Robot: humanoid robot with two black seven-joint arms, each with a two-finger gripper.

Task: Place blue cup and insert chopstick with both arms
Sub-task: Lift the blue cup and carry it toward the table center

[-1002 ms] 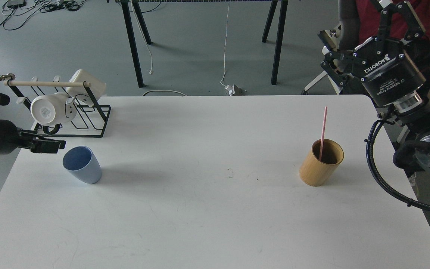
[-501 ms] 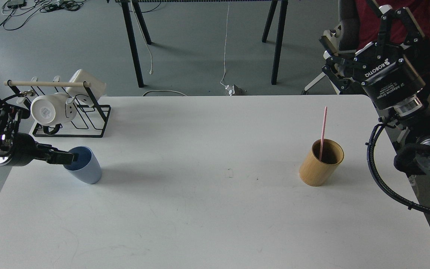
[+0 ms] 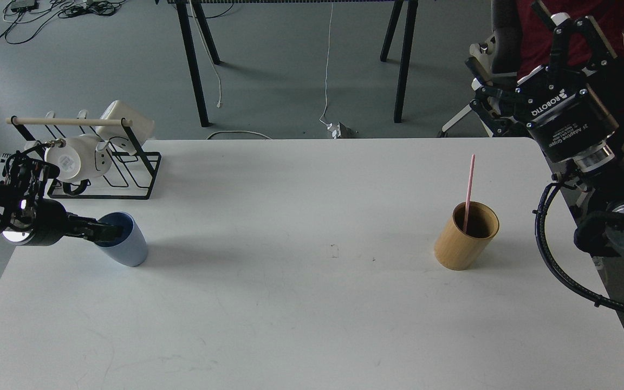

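The light-blue cup (image 3: 125,245) stands upright at the table's left side. My left gripper (image 3: 110,232) comes in from the left, level with the cup's rim, and its dark tip overlaps the cup's near-left rim and opening. I cannot tell its fingers apart. The pink chopstick (image 3: 469,187) stands tilted inside the tan wooden holder (image 3: 465,244) on the right. My right gripper (image 3: 507,33) hangs high at the far right, past the table's back right corner, with its fingers spread and nothing in it.
A black wire rack (image 3: 128,162) with white mugs (image 3: 76,158) and a pale wooden rod (image 3: 68,122) stands at the back left, just behind the cup. The white table (image 3: 312,303) ends close to the cup's left. Black table legs stand beyond the far edge.
My left gripper has moved right and down from beside the rack to the blue cup's rim. My right gripper has shifted slightly down. The cup and chopstick have not moved.
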